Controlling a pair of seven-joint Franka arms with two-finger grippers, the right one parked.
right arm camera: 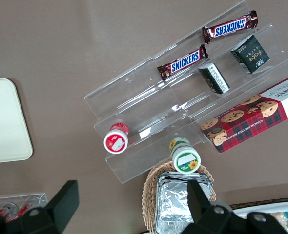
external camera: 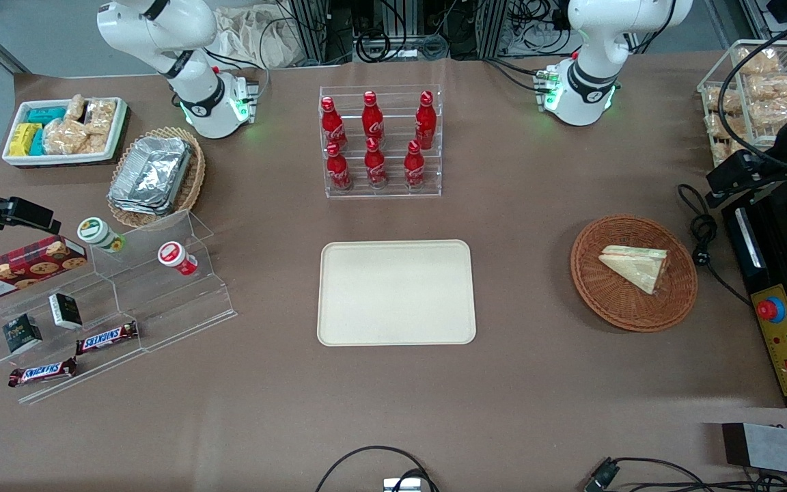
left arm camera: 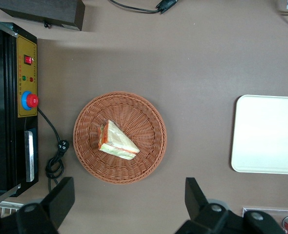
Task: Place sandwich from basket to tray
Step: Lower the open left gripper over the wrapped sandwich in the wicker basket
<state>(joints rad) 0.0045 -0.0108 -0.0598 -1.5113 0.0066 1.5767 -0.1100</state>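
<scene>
Tray [external camera: 396, 292] bare at table centre; basket [external camera: 634, 272] well apart from it toward the working arm's end — sandwich [external camera: 635, 265] lying flat inside; gripper [left arm camera: 129, 195] high above the basket, fingers [left arm camera: 61, 197] spread wide — holding nothing

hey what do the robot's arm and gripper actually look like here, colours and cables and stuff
The left arm is glossy white with rounded segments, a black ring at the joint and a green light at its base, where black cables plug in. Its gripper, high above the basket holding the sandwich, has two black, blocky, wedge-shaped fingers, set wide apart, on grey knuckles.
</scene>
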